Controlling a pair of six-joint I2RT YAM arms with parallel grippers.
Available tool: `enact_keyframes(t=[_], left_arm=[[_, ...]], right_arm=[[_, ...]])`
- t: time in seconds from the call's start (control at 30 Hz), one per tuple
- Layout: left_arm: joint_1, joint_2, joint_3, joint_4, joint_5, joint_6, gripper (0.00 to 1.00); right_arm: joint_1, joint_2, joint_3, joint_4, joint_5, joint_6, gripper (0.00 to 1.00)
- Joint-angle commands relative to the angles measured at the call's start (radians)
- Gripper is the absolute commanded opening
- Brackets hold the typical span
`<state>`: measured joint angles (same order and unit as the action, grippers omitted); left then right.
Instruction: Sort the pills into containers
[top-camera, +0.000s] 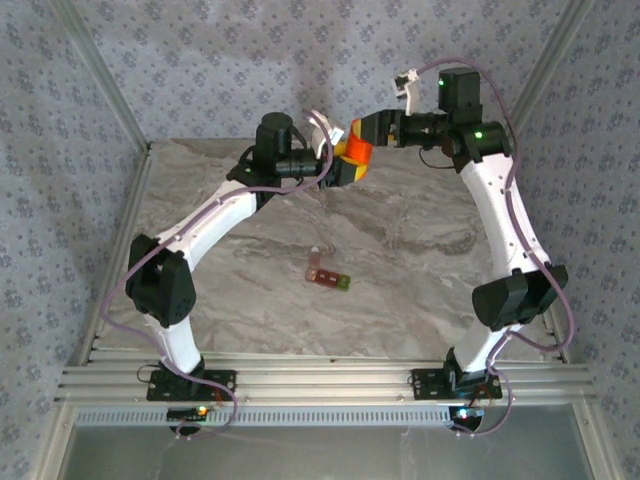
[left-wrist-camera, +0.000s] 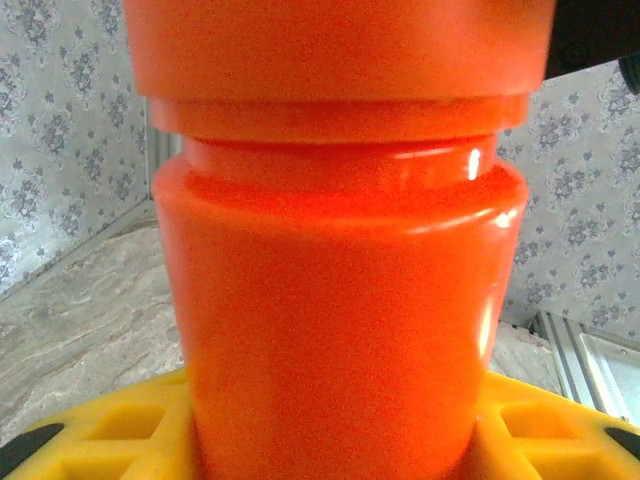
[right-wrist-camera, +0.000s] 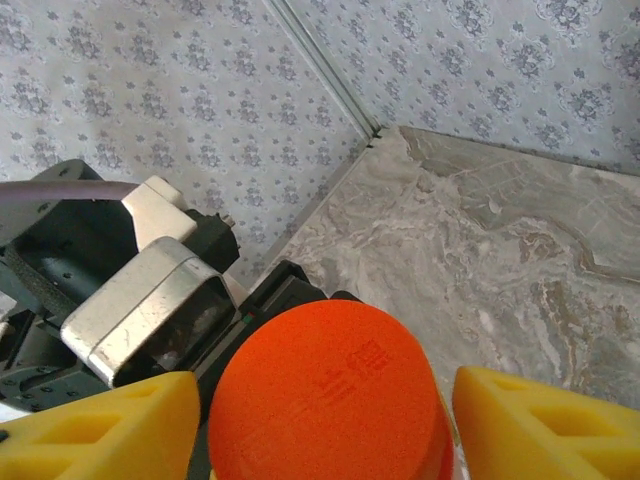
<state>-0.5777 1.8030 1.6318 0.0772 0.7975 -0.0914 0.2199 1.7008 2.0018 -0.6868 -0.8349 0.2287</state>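
Marble table (top-camera: 420, 240) bears containers (top-camera: 328, 275), green end pointing near-right.

Walls (top-camera: 200, 60): pale grey-blue paper with a small repeating floral print, which stood on three sides. Corner posts (top-camera: 101, 72): slim metal, slanted in the overhead view. Surface (top-camera: 400, 230): grey-beige marble pattern, evenly lit. Near edge: ribbed aluminium rails (top-camera: 320, 380) ran across; below them lay a plain grey panel (top-camera: 320, 450).

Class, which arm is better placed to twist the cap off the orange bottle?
Right. The right gripper straddles the cap, while the left gripper clasps the orange bottle by its body, steadying it.
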Motion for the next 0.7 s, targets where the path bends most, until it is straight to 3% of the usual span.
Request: enact_keyframes(t=[0.0,0.13,0.3,0.67], left_arm=[[0.000,0.009,0.043,0.016,0.029,-0.006,0.00],[0.000,0.010,0.046,0.014,0.027,-0.005,0.00],[0.001,0.012,0.048,0.013,0.014,-0.002,0.00],[-0.001,0.006,0.033,0.038,-0.112,0.025,0.00]], right_arm=[[0.006,0.006,0.035,-0.031,-0.001,-0.026,0.63],[0.009,0.006,0.034,-0.039,0.010,-0.025,0.54],[0.039,-0.002,0.027,-0.076,0.077,-0.034,0.51],[0.222,-0.095,-0.162,0.007,0.472,0.071,0.50]])
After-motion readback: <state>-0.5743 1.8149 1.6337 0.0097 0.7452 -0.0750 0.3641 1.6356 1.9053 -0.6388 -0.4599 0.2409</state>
